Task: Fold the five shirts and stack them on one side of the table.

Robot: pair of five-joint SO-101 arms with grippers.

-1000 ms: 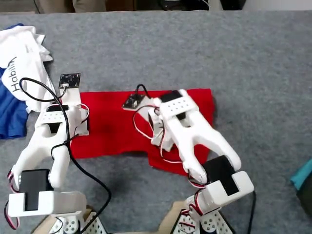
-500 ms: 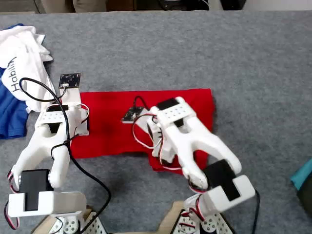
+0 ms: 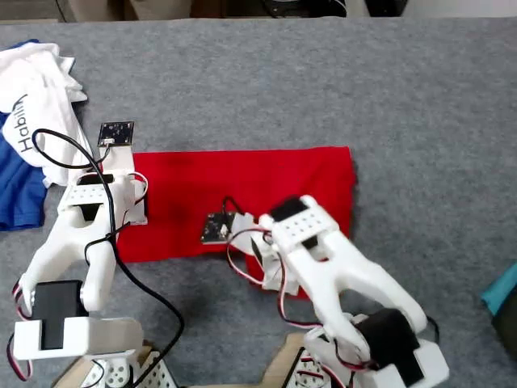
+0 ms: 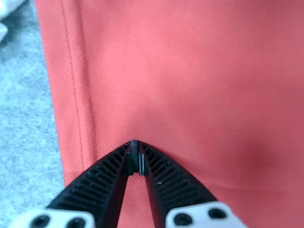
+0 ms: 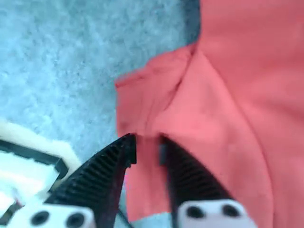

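Red fabric shirt (image 3: 242,186) lies flat as a wide rectangle mid-counter. Its long axis runs left-right in the high view, parallel to the near counter edge. The near-right corner is bunched into a raised fold and pulled off the rectangle toward the arm bases.

Left end effector (image 4: 134,149) sits on the shirt's left end, just inside the stitched hem. The jaws are closed with tips meeting on the cloth (image 4: 190,71); can't tell whether any fabric is pinched between them.

Right end effector (image 5: 147,142) is at the bunched near-right corner, where its jaws are slightly apart and opening at a fold of the red cloth (image 5: 237,95). In the high view it (image 3: 271,267) is over the shirt's near edge.

The counter is covered in grey felt-like carpet (image 3: 404,97). A crumpled white printed shirt (image 3: 36,113) sits at the far-left edge on top of a blue shirt (image 3: 16,190), the white one close to the red one's left end. A teal object (image 3: 502,295) is cut off at the right edge.
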